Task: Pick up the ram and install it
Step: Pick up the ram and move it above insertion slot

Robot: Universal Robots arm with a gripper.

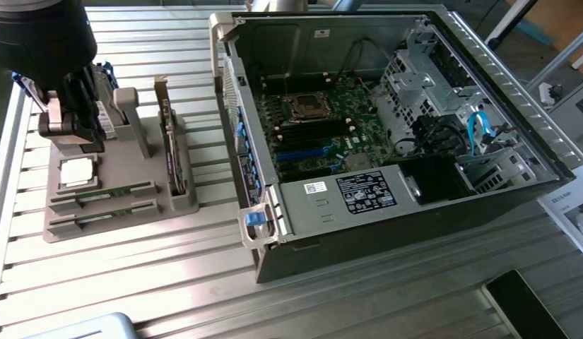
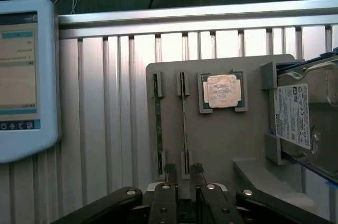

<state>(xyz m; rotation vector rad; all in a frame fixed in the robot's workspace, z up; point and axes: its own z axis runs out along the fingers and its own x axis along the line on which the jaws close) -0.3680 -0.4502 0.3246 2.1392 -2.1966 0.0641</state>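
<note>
Currently your gripper hangs empty, fingers slightly apart, over the gray holder. The ram stands on edge in its slot, seemingly so fingers can straddle it, at nine o'clock from the open computer case.

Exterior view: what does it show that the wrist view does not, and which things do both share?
The exterior view adds the open computer case with its motherboard. The wrist view adds a lit screen. Both share the grey holder, the two ram sticks, the processor chip and the open pincer.
</note>
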